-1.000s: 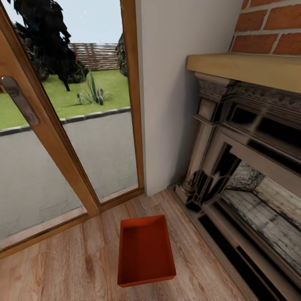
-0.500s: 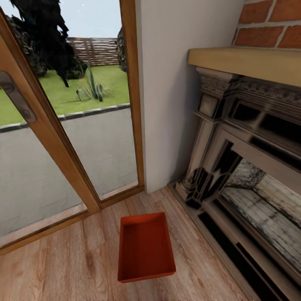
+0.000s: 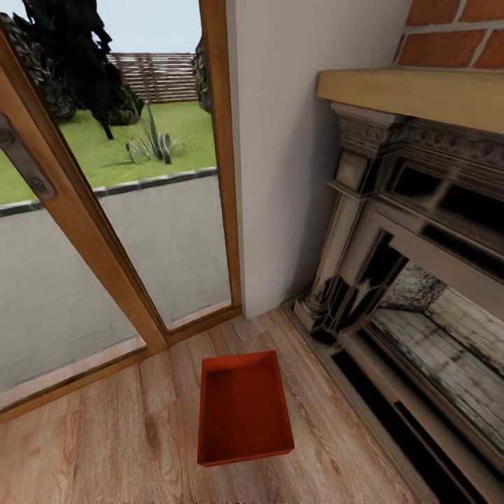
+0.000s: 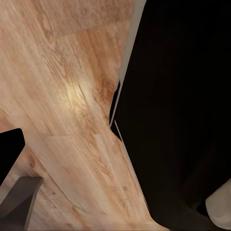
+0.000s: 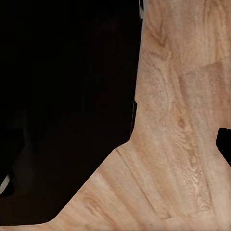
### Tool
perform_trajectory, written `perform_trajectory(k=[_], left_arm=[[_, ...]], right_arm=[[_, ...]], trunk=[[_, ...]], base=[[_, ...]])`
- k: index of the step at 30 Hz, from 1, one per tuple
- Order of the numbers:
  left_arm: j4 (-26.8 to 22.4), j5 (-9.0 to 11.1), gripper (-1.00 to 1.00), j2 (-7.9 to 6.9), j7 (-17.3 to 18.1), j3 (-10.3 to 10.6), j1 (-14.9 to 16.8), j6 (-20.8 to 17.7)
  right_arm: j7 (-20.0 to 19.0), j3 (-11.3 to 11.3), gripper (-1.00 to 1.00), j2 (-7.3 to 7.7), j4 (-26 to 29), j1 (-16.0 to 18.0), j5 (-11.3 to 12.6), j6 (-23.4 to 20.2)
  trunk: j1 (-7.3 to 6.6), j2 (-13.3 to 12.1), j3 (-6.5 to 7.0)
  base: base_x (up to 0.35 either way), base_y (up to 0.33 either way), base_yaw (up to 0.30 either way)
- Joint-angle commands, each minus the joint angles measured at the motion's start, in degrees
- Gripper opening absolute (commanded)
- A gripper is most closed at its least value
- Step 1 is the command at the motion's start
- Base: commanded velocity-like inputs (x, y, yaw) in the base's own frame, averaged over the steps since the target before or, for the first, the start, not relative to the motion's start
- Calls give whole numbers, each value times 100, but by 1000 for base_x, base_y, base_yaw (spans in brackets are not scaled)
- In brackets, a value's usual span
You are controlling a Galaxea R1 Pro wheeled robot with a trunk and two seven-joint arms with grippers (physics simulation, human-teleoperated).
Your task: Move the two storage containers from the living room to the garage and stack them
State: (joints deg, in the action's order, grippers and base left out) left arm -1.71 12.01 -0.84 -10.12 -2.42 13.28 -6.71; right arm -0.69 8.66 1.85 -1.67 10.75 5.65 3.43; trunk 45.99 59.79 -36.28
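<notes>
One orange-red storage container sits open and empty on the light wood plank floor of the living room. It lies low in the middle of the head view, between the glass door and the fireplace. Its long side runs away from me. In the left wrist view a dark finger shows at the picture's edge over the planks. A dark fingertip shows the same way in the right wrist view. Neither view lets me tell how the jaws stand. Nothing is held.
A wood-framed glass door closes off the left side, with a garden behind it. A white wall section stands behind the container. The dark stone fireplace with its raised hearth runs along the right. My own dark body blocks much of both wrist views.
The whole head picture has shifted slightly, so the camera has moved. The container lies where it was on the floor.
</notes>
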Motion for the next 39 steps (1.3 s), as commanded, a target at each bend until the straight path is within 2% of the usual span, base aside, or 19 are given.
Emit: perform_trajectory(k=[1, 39], left_arm=[[-14, 19, 100, 1, -16, -21, -1, -32], [-14, 12, 100, 5, -16, -21, -1, -32]], right_arm=[[-8, 48, 100, -1, -18, 6, 59, 35], [77, 57, 100, -80, -18, -37, 60, 55]], trunk=[[0, 3, -14], [0, 3, -369]], base=[[0, 0, 0], [0, 0, 0]])
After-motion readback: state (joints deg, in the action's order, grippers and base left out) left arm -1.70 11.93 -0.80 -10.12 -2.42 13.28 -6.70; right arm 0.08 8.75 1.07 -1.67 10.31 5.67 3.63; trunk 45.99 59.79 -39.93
